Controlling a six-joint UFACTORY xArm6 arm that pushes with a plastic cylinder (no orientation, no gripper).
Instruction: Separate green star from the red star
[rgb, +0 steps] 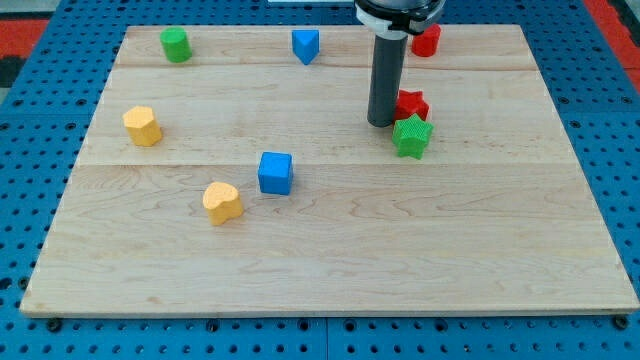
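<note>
My tip (381, 122) is sitting just left of the red star (411, 103); the green star (412, 136) is lying directly below the red star, touching it.

A: What does the arm look like?
B: A straight, dark grey cylindrical rod, smooth and matte, with a faint lighter sheen along its length.
A: And above it?
B: A black collar with a thin white ring.
A: The end?
B: My tip (381, 123) is flat, plain and dark.

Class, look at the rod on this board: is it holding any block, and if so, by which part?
Nothing is held; the rod only pushes. My tip rests on the board just left of the red star and green star, which sit touching.
</note>
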